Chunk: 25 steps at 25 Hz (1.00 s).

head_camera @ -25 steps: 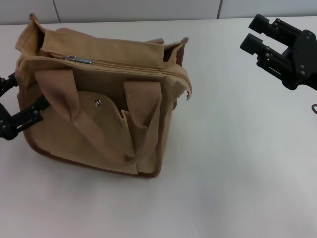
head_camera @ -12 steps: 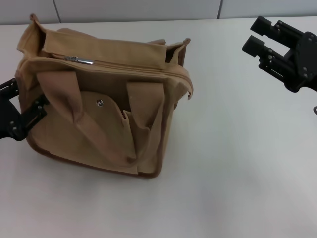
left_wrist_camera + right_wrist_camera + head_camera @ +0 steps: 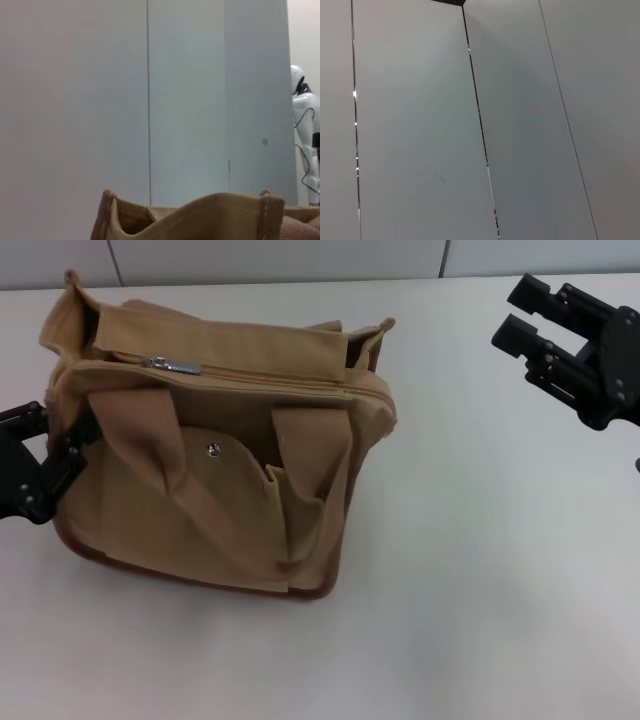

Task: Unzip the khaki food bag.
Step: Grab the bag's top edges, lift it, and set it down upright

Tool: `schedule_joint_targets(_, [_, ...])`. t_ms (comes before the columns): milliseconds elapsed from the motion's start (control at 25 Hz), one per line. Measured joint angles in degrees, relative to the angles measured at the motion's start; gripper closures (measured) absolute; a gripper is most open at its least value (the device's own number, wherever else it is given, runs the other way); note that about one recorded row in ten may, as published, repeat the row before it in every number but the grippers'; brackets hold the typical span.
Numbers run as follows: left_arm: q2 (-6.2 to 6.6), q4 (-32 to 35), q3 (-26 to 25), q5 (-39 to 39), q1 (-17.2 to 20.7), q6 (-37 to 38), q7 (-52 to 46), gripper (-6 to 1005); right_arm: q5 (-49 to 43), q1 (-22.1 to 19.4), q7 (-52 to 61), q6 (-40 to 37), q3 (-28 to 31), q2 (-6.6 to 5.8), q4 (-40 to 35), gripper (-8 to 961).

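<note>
- Khaki food bag (image 3: pixel 215 455) sits upright on the left side of my white table (image 3: pixel 480 620), front pocket toward me, so the zipper along the top is easy to reach.
- Left gripper (image 3: pixel 40 465) is closing on the bag's left edge, I guess to grip it; can't tell its fingers.
- Right gripper (image 3: pixel 528 318) hovers well off to the right, fingers apart, holding nothing.
- Zipper pull (image 3: pixel 172 365) sits near the left end, so the bag looks zipped.

Both grippers all matte black: right gripper (image 3: pixel 528 310) has two blocky, square-tipped fingers on linkage bars with small silver screw heads; left gripper (image 3: pixel 45 455) same black bar construction, pale screws along its links.
</note>
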Motion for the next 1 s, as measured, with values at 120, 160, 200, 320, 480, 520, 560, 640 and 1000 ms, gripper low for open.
schedule_joint_targets(120, [0.06, 0.03, 0.04, 0.03, -0.17, 0.64, 0.00, 791, 0.00, -0.30, 0.00, -0.09, 0.00, 0.00, -0.13, 419])
schedule_joint_targets(160, [0.06, 0.03, 0.05, 0.04, -0.20, 0.72, 0.00, 796, 0.00, -0.32, 0.00, -0.11, 0.00, 0.00, -0.13, 419])
schedule_joint_targets(200, [0.06, 0.03, 0.05, 0.05, -0.24, 0.76, 0.00, 802, 0.00, -0.40, 0.00, -0.14, 0.00, 0.00, -0.10, 419])
schedule_joint_targets(320, [0.06, 0.03, 0.09, 0.07, -0.31, 0.77, 0.00, 818, 0.00, -0.44, 0.00, -0.15, 0.00, 0.00, -0.07, 419])
schedule_joint_targets(480, [0.08, 0.06, 0.70, 0.08, -0.42, 0.85, 0.00, 877, 0.00, -0.46, 0.00, -0.15, 0.00, 0.00, -0.04, 420])
schedule_joint_targets(520, [0.10, 0.07, 0.78, 0.08, -0.45, 0.85, 0.00, 895, 0.00, -0.47, 0.00, -0.15, 0.00, 0.00, -0.05, 420])
schedule_joint_targets(560, [0.13, 0.10, 0.88, 0.09, -0.47, 0.86, 0.00, 913, 0.00, -0.46, 0.00, -0.15, 0.00, 0.00, -0.05, 420])
schedule_joint_targets(640, [0.15, 0.13, 1.17, 0.10, -0.52, 0.86, 0.00, 913, 0.00, -0.46, 0.00, -0.15, 0.00, 0.00, -0.06, 421])
schedule_joint_targets(1000, [0.19, 0.12, 2.20, 0.23, -1.09, 0.95, -0.28, 915, 0.00, -0.42, -0.01, -0.03, 0.00, 0.00, -0.01, 422])
